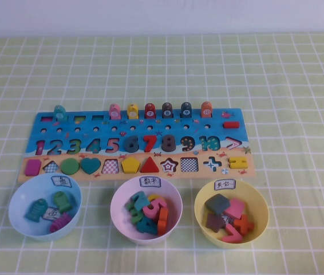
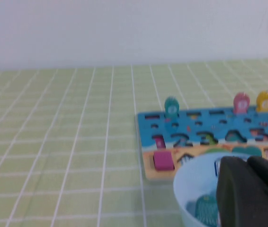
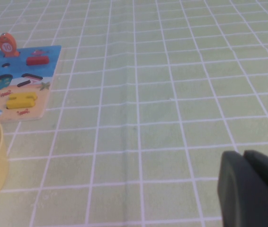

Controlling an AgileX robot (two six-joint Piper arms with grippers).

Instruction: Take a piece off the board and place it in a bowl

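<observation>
I see the bowl [image 1: 146, 216] holding number pieces; left gripper [image 2: 252, 189] over the blue bowl [image 2: 195, 189], right gripper [image 3: 252, 189] above the tablecloth [image 3: 172, 94]; both grippers closed.

on the board [image 1: 42, 121] we read the coloured numbers 1 to 10 in a row, then a pink ">" sign [image 1: 233, 143]. its tan row ends with a "+" [image 1: 212, 164] and a yellow "=" [image 1: 238, 162]. each bowl carries a white handwritten label [image 1: 150, 181]; they read "fish", "numbers" and "other" in Chinese.
</observation>
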